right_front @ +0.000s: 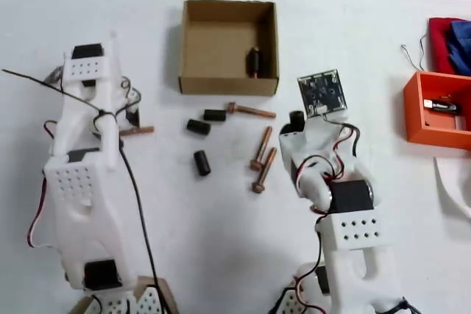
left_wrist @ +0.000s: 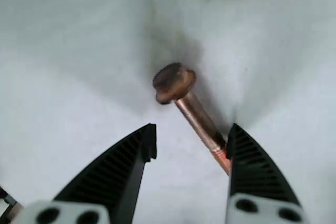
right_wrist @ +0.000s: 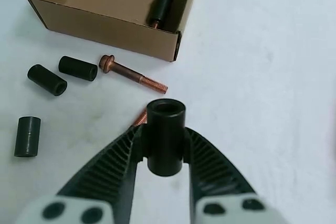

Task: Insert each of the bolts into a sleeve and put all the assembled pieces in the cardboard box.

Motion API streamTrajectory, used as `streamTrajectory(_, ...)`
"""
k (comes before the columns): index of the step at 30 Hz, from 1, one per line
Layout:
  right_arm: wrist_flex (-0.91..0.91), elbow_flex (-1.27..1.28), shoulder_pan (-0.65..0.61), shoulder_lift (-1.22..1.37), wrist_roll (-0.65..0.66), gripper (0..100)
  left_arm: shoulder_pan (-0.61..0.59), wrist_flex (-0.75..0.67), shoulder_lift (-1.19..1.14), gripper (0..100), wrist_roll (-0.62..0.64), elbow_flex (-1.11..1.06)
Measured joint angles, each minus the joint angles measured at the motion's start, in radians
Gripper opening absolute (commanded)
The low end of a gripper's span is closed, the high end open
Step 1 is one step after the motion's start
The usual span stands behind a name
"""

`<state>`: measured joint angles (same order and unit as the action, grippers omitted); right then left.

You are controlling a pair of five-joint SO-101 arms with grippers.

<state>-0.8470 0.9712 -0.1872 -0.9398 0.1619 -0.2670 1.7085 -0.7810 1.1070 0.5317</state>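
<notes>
**Small, stiff parts that roll: take the sleeve at its waist and the bolt near its head**

The right gripper (right_wrist: 164,132) is closed around a black sleeve (right_wrist: 167,156). It holds it at mid-length, and the open bore faces the wrist camera. This looks like a good hold, because both ends stay free for a bolt to enter. The sleeve appears smooth and rigid. Whether it is plastic or rubber, I cannot tell. I judge that a smooth round wall can slip or turn between ribbed fingers if the bolt pushes off-centre.

The left gripper (left_wrist: 193,135) has its fingers spread apart. A copper-coloured bolt (left_wrist: 194,111) leans with its threaded end against one finger, and its flanged head points away. It is not clamped between the two fingers. In the high view this bolt (right_front: 136,131) lies just beside the left arm, well apart from the other parts.

The bolts look like metal: hard, not fragile, and probably light enough for these arms. The round shank will roll on the table. I would grip the plain part of the shank close under the head, so the threaded end stays free to enter the sleeve.

In front of the cardboard box (right_front: 228,84), between the two arms, lie three loose sleeves (right_front: 198,127) and three loose bolts (right_front: 260,148). One assembled piece (right_front: 254,62) is already inside the box, against its wall.
</notes>
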Motion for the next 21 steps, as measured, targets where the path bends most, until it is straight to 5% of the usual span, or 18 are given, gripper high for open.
streamTrajectory(5, 0.0, 0.0, 0.0, 0.0, 0.0, 2.2, -0.018, 0.0, -0.055, 22, 0.02, 0.011)
streamTrajectory(10, 0.0, 0.0, 0.0, 0.0, 0.0, 2.2, -0.025, -0.003, -0.074, 2, 0.028, 0.014)
streamTrajectory(12, 0.0, 0.0, 0.0, 0.0, 0.0, 2.2, -0.026, -0.012, -0.077, 4, -0.005, 0.014)
streamTrajectory(17, 0.0, 0.0, 0.0, 0.0, 0.0, 2.2, -0.026, -0.011, -0.092, 3, -0.161, 0.046)
streamTrajectory(21, 0.0, 0.0, 0.0, 0.0, 0.0, 2.2, -0.014, 0.029, -0.101, 3, -0.427, 0.124)
